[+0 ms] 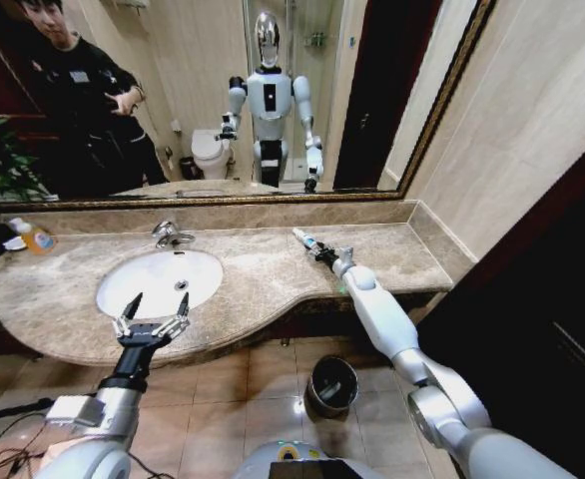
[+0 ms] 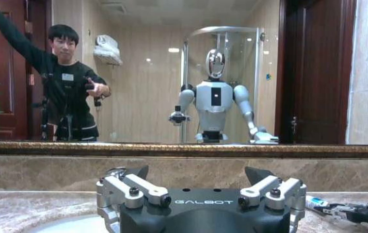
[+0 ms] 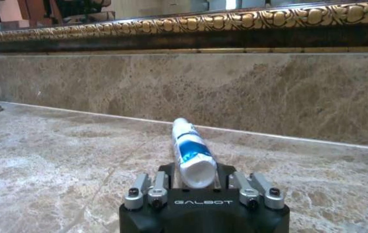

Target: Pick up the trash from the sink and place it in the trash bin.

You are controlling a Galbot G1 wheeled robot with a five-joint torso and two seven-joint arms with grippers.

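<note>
- The trash here is a little white tube (image 3: 190, 150) with blue marks on it.
- The tube is between the fingers of the right end effector (image 1: 324, 254), not yet held. The fingers are closing on the tube's near end, one on each side.
- The rest of the tube sticks out past the fingers, toward the far wall and the mirror.
- The tube and the right end effector are low over the counter (image 1: 263, 269), on its right part. I cannot tell if the tube touches the stone.
- The tube is well to the right of the sink (image 1: 160, 280), not in it.
- The right arm reaches up from the near right to get there.
- The sink is a white oval bowl set in the brown marble counter. A shiny tap (image 1: 171, 236) stands at its far edge.
- The left end effector (image 1: 153, 317) hangs at the near edge of the sink. Its fingers are spread wide apart and hold nothing.
- In the left wrist view, the two dark fingertips (image 2: 257, 174) point up with a big gap between them.
- The trash bin (image 1: 331, 385) stands on the tiled floor, below the near edge of the counter. It is a small round dark bucket with a shiny rim.
- The bin is nearer than the tube and lower down, about straight below the right arm.
- A soap bottle (image 1: 35, 238) with orange liquid stands at the far left of the counter.
</note>
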